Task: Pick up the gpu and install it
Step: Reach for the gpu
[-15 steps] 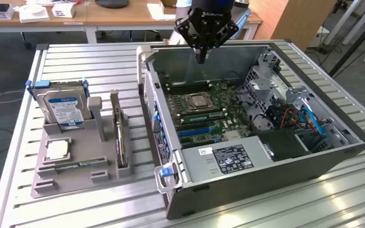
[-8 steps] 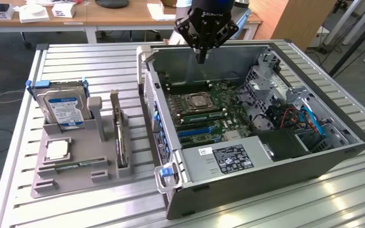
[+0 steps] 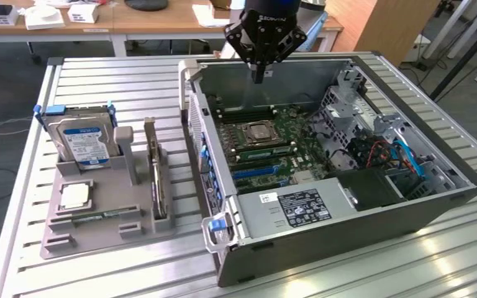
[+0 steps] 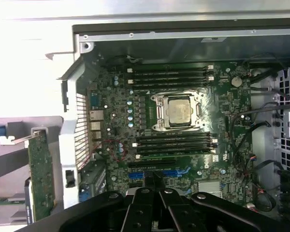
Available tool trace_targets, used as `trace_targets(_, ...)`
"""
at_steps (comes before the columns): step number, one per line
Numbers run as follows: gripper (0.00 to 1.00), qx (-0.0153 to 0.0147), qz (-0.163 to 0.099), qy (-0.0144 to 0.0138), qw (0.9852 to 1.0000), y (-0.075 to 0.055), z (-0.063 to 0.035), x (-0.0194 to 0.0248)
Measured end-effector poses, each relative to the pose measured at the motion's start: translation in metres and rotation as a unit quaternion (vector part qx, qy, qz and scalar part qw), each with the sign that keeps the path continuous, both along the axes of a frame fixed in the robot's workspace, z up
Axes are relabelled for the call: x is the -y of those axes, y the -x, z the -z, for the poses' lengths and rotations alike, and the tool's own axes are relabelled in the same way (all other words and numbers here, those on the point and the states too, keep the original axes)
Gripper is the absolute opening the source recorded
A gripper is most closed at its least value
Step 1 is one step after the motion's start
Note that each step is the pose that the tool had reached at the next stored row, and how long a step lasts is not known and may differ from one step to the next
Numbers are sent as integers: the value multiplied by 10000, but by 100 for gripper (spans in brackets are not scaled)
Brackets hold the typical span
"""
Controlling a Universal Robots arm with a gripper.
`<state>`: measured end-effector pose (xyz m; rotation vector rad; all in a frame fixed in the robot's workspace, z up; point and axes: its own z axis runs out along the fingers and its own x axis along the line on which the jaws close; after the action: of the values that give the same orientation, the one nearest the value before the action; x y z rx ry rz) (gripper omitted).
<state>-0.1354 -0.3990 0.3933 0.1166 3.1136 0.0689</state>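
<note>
Black gripper (image 3: 259, 76) above open grey computer case (image 3: 346, 248), jaws pressed together, empty.
Thin green-grey gpu card (image 3: 159, 186) stands edgewise in grey holder (image 3: 97, 239), exterior view's left; black power-supply label (image 3: 303, 208) illegible.

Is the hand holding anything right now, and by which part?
Nothing is held. The hand is shut and empty above the open case. The gpu stands in the holder, apart from it.

1. The open computer case (image 3: 371, 223) is seen obliquely from above, at some distance, by the exterior camera.
2. Its motherboard (image 4: 217, 104) is viewed closely, straight down, from the wrist.
3. The motherboard is shared by both.
</note>
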Motion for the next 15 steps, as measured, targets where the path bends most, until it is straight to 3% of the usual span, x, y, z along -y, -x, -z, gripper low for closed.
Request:
trace_targets(8,11,0,0,0,10000,364,2,21)
trace_targets(15,11,0,0,0,10000,679,12,102)
